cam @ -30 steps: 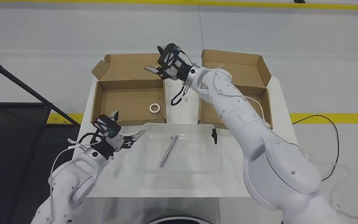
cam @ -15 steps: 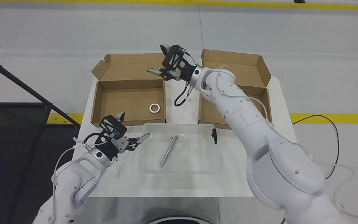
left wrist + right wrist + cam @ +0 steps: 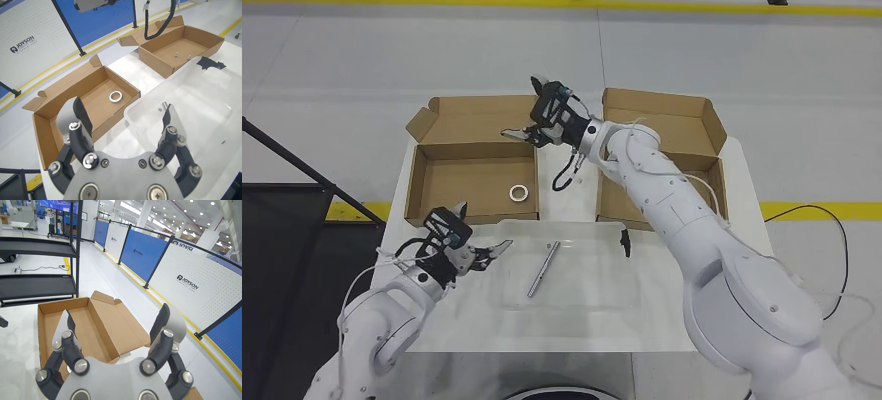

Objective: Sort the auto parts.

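Note:
A clear plastic tray (image 3: pixel 617 290) lies mid-table with a metal rod (image 3: pixel 543 268) in it. My left gripper (image 3: pixel 485 238) stands open just outside the tray's left end; in the left wrist view this gripper (image 3: pixel 122 106) straddles the tray's corner (image 3: pixel 128 111), and the rod's tip (image 3: pixel 164 105) peeks out beside one finger. A metal ring (image 3: pixel 519 191) (image 3: pixel 115 96) rests in the left cardboard box (image 3: pixel 457 185). My right gripper (image 3: pixel 520 107) (image 3: pixel 116 311) hangs open and holds nothing, above that box's back flap (image 3: pixel 105 321).
The right cardboard box (image 3: pixel 687 125) holds two small bolts (image 3: pixel 176 54). A black scrap (image 3: pixel 624 240) (image 3: pixel 209 63) sits on the tray's far right rim. White table strips run between the boxes and along the front edge.
My left gripper has moved right, closer to the tray's left end. The right gripper has shifted slightly to the right over the box flap. Both stay open.

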